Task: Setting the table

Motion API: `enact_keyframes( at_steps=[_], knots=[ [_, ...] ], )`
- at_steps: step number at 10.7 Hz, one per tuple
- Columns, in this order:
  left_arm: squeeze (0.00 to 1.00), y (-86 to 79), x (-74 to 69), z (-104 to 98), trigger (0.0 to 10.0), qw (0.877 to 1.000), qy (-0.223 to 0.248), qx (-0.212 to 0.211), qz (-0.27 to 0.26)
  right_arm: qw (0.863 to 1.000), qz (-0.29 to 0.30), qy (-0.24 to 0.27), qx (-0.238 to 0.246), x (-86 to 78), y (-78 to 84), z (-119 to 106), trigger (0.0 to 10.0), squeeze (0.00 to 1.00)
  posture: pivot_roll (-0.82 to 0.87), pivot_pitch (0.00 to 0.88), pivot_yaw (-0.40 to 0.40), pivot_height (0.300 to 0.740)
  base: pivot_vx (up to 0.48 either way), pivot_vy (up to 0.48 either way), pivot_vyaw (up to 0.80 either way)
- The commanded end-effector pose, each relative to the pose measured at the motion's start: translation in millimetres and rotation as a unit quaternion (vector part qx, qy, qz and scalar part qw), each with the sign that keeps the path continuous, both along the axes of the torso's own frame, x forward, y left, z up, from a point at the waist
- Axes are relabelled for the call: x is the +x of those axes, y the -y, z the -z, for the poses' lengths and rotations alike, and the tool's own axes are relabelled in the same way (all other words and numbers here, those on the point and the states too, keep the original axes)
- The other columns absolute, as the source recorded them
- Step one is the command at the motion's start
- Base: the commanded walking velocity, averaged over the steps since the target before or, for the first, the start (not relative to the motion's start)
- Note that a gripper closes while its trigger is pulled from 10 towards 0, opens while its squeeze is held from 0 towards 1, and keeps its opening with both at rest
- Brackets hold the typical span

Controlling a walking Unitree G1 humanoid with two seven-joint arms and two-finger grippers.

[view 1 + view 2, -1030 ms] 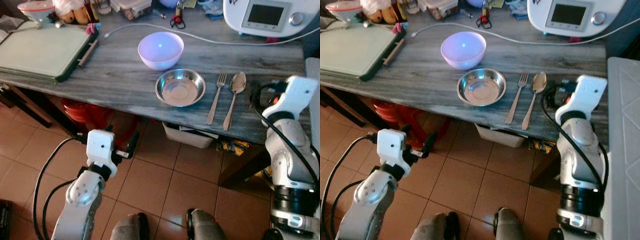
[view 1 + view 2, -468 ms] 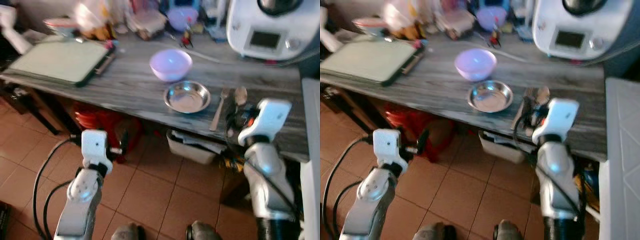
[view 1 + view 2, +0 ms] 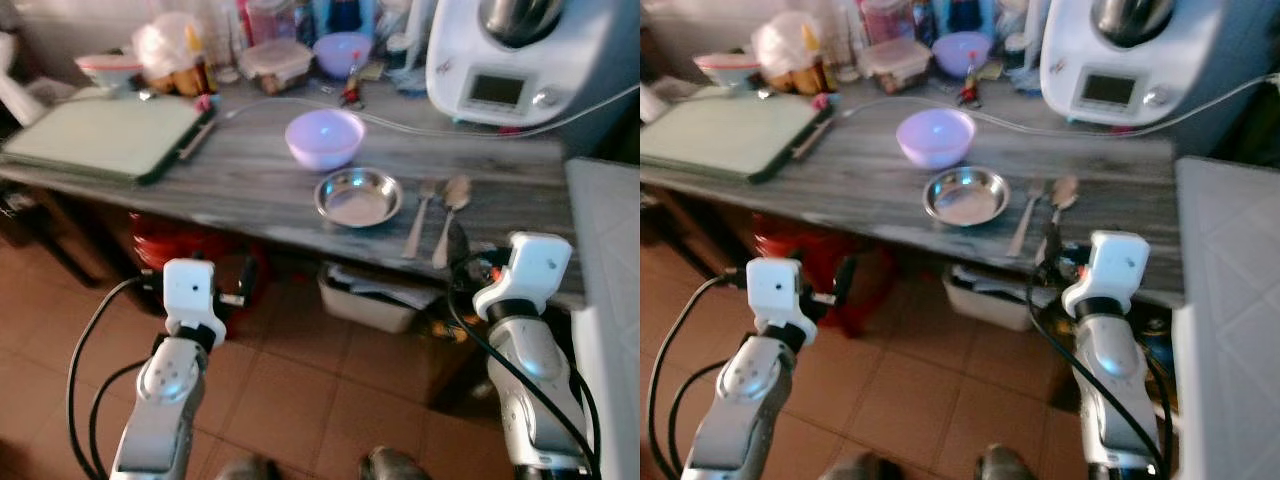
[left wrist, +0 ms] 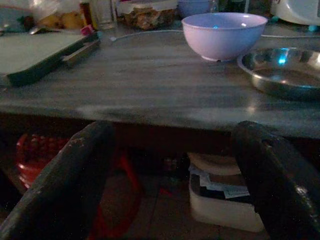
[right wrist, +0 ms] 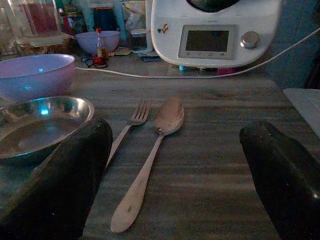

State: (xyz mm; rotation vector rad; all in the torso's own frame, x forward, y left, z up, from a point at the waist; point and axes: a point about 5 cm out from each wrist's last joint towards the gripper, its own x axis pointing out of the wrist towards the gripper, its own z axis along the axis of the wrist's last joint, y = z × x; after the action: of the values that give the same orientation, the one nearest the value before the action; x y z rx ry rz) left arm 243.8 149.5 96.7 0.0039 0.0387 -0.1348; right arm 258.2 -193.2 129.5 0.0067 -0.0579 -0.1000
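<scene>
A lilac bowl [image 3: 324,138] stands on the grey wooden table [image 3: 240,175]. Just in front of it sits a shallow steel dish [image 3: 358,197], with a fork [image 3: 418,218] and a spoon [image 3: 449,210] lying side by side to its right. My right gripper [image 5: 170,185] is open at the table's front edge, well above the top, facing the fork [image 5: 127,132] and spoon [image 5: 150,165]. My left gripper [image 4: 170,185] is open and empty. It hangs in front of the table, slightly above the edge, facing the bowl [image 4: 223,34] and dish [image 4: 280,72].
A white kitchen machine [image 3: 510,60] stands at the back right, its white cable [image 3: 400,125] running across the table. A green board [image 3: 100,135] lies at the left and jars and containers [image 3: 270,60] along the back. A red basket [image 3: 190,240] and white box [image 3: 370,295] sit underneath.
The whole picture has shifted and the table looks farther off, so the camera has moved back. My right gripper now sits at the table's front edge. The tableware has not moved.
</scene>
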Motion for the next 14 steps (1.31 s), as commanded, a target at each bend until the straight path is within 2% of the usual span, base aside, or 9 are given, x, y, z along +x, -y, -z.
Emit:
enact_keyframes(
  at_steps=[1,3,5,7,11,12,13,14],
  knots=[
    [0.0,-3.3,-2.9,2.1,10.0,1.0,-0.002,0.004,-0.008,1.0,-0.015,0.006,0.002,2.5,-6.5,-1.9,10.0,0.0,-0.04,0.0,0.06,0.74,-0.255,0.0,0.0],
    [0.0,-1.0,-1.7,2.0,10.0,1.0,0.0,0.003,-0.008,1.0,-0.018,0.007,-0.001,3.4,-6.4,-2.9,10.0,0.0,-0.04,0.0,0.057,0.74,-0.259,0.0,0.0],
    [0.0,-1.8,-0.1,1.8,10.0,1.0,0.001,0.002,-0.008,1.0,-0.024,0.011,-0.003,4.4,-7.0,-6.9,10.0,0.0,-0.07,0.0,0.061,0.74,-0.272,0.0,-0.67],
    [0.0,3.6,0.7,2.5,10.0,1.0,-0.001,0.0,0.004,1.0,-0.017,0.012,-0.002,2.8,-5.8,-7.8,10.0,0.0,-0.07,0.003,0.067,0.74,-0.274,0.0,0.0],
    [0.0,0.6,-0.8,2.4,10.0,1.0,-0.001,0.004,0.001,1.0,-0.022,0.008,0.006,6.0,-11.0,-6.5,10.0,0.0,-0.06,0.013,0.06,0.74,-0.197,0.0,0.0],
    [0.0,0.7,-4.6,0.2,10.0,1.0,0.007,-0.008,0.015,0.999,-0.03,0.01,0.016,6.2,-14.0,-6.4,10.0,0.33,-0.06,0.013,0.063,0.74,0.0,0.0,0.0],
    [0.0,7.0,-8.0,0.2,10.0,0.999,0.009,-0.011,0.031,0.999,-0.036,0.007,0.027,3.9,-16.7,-4.7,10.0,1.0,-0.06,0.013,0.064,0.74,0.0,-0.386,0.0],
    [0.0,11.4,-9.1,0.3,10.0,0.999,0.007,-0.018,0.043,0.999,-0.028,0.006,0.016,3.2,-15.5,-4.6,10.0,1.0,-0.06,0.017,0.066,0.74,0.0,-0.469,0.0]
  ],
)
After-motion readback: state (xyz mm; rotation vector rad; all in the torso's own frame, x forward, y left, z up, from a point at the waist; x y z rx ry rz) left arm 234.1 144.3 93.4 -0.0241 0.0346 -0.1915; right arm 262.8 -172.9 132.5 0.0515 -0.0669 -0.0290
